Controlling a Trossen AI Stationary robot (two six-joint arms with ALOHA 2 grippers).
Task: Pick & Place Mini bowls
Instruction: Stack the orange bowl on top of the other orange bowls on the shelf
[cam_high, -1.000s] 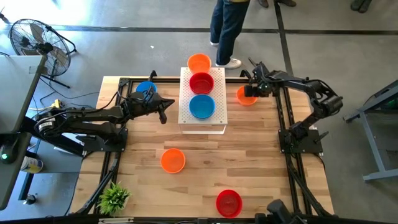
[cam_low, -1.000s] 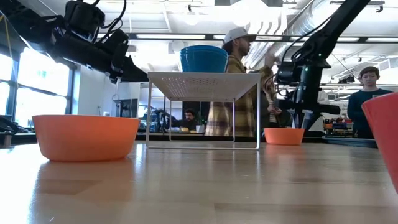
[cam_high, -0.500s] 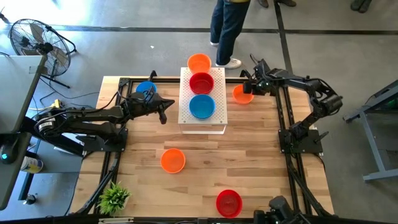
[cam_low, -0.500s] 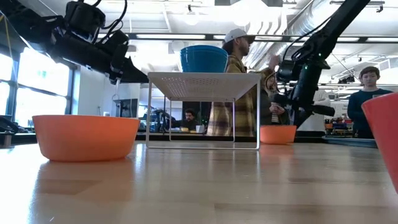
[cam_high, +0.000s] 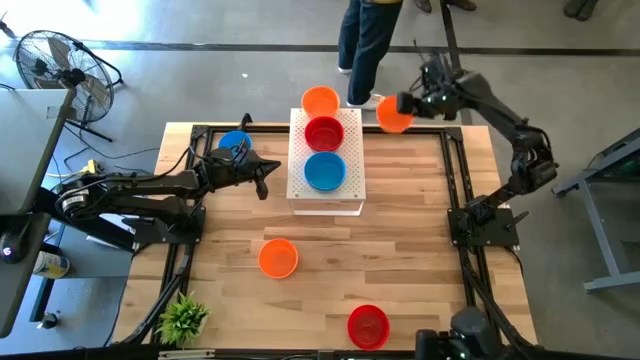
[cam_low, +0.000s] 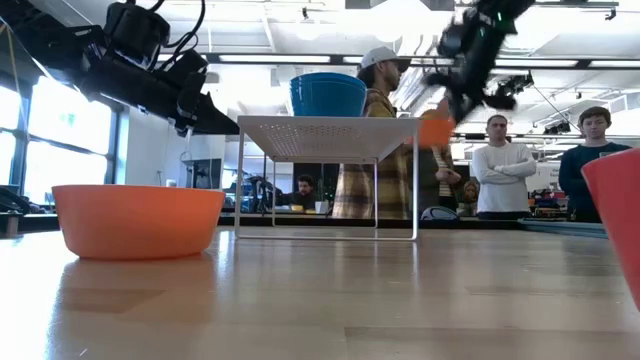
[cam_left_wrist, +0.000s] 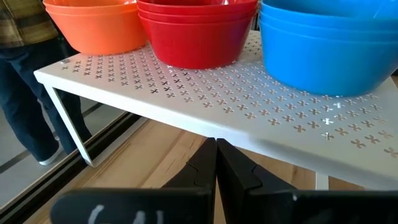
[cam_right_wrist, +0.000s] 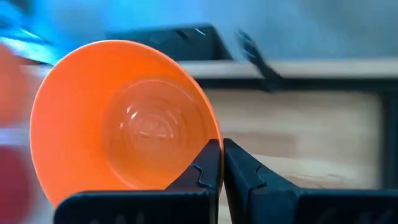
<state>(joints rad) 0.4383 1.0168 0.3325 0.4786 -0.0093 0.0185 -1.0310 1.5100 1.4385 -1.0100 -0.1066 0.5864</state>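
My right gripper hangs high over the table's far right corner, shut on an orange mini bowl that also shows in the low view and the right wrist view. On the white perforated platform stand an orange bowl, a red bowl and a blue bowl. My left gripper is shut and empty, just left of the platform. On the table rest a blue bowl, an orange bowl and a red bowl. My right gripper pinches the orange bowl's rim with one finger inside the bowl and one outside. The fingers slant down from above. The bowl is lifted clear of the table and hangs tilted, its hollow turned toward the wrist.
A small green plant stands at the near left corner. Black frame rails run along the table's sides. A person stands just beyond the far edge, and others are farther off in the room. Bare wood lies at the table's middle right.
My right gripper has taken the orange bowl from the table's far right part and risen steeply with it, drifting toward the far edge. The bowl sat flat on the wood before; now it hangs tilted, well clear of the table.
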